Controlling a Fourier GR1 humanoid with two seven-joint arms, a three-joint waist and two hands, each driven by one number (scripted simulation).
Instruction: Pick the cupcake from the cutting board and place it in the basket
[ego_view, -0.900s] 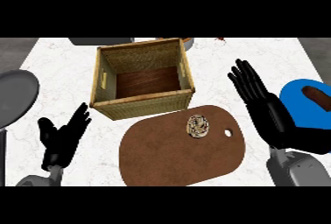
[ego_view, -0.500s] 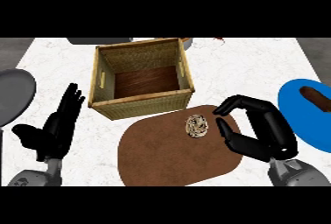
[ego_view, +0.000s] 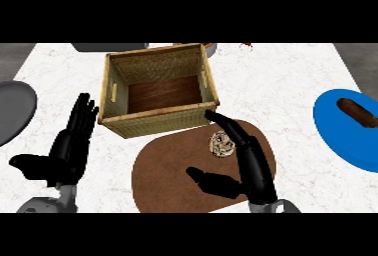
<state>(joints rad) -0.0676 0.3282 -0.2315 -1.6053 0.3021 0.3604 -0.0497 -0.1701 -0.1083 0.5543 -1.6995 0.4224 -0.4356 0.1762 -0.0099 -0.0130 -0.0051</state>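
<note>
The cupcake (ego_view: 221, 143) is small and tan with dark speckles, sitting near the far edge of the brown oval cutting board (ego_view: 159, 170). My right hand (ego_view: 247, 165) lies over the board with straight fingers reaching past the cupcake's right side and the thumb stretched out to the left; it is open and holds nothing. Just beyond the board stands the woven basket (ego_view: 118, 117), square with a dark wooden floor. My left hand (ego_view: 68, 147) rests open to the left of the basket, fingers pointing up.
A blue plate (ego_view: 336, 132) with a brown sausage-like piece (ego_view: 359, 112) lies at the right edge. A grey plate (ego_view: 11, 111) shows at the left edge. Another grey dish (ego_view: 107, 47) sits behind the basket.
My right hand has swung left from the board's right side, straightened from a curl, and now lies over the board beside the cupcake. The view has shifted, and my left hand stands a little higher.
</note>
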